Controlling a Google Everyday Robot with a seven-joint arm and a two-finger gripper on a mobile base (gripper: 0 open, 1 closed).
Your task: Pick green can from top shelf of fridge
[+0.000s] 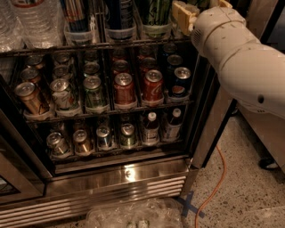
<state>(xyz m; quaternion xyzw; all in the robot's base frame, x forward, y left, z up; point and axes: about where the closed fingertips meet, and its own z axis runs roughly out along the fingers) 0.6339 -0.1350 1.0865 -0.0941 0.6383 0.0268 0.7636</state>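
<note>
The green can (156, 11), light green with dark streaks, stands in a clear cup tray on the top shelf (98, 44) of the fridge (116, 178); only its lower part is in view. My gripper (183, 15) is at the top edge, just right of the green can and at the shelf's right end. Whether it touches the can does not show. My white arm (236, 58) reaches in from the right.
Water bottles (31, 22) and other tall cans (75, 13) share the top shelf. Short soda cans (124, 89) fill the middle rack, and small cans and bottles (127, 133) the lowest. An orange cable (218, 178), a blue tape cross (191, 207) and clear plastic packaging (133, 216) lie on the floor.
</note>
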